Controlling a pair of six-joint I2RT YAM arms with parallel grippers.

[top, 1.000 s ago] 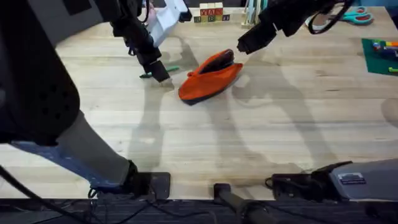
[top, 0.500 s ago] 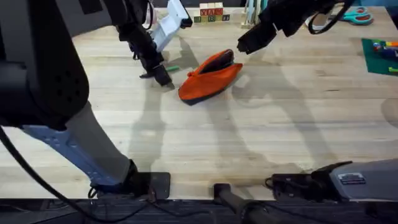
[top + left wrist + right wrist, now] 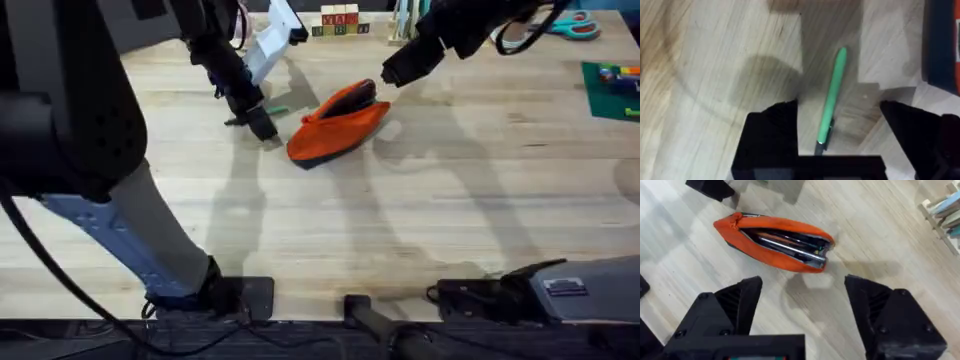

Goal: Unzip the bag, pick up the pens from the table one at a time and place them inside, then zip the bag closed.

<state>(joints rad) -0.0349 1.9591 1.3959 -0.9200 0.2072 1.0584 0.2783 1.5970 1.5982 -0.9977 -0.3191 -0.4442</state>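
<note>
An orange bag (image 3: pixel 340 122) lies on a light wooden table (image 3: pixel 420 220). Its zipper is already open: from the right wrist camera, the bag (image 3: pixel 775 242) gapes along its top, and several slim objects, probably pens, lie inside, though the dark interior makes it hard to count them.

Just beside the bag, on its left, a thin green pen (image 3: pixel 272 111) rests flat on the table. The left gripper (image 3: pixel 262 124) hangs directly over this pen. In the left wrist camera the pen (image 3: pixel 831 107) lies on the wood between the two black fingers (image 3: pixel 771 131), which are spread wide apart, one on each side, holding nothing and not touching the pen.

The right gripper (image 3: pixel 392 74) hovers just beyond the bag's far end, on the right. Its fingers (image 3: pixel 732 302) are also spread wide and empty, with the bag's open mouth below them.

Judging progress: the unzipping looks done and some pens seem to be loaded. The green pen has yet to be grasped, lifted and dropped into the bag. After that, the zipper has to be pulled closed.
</note>
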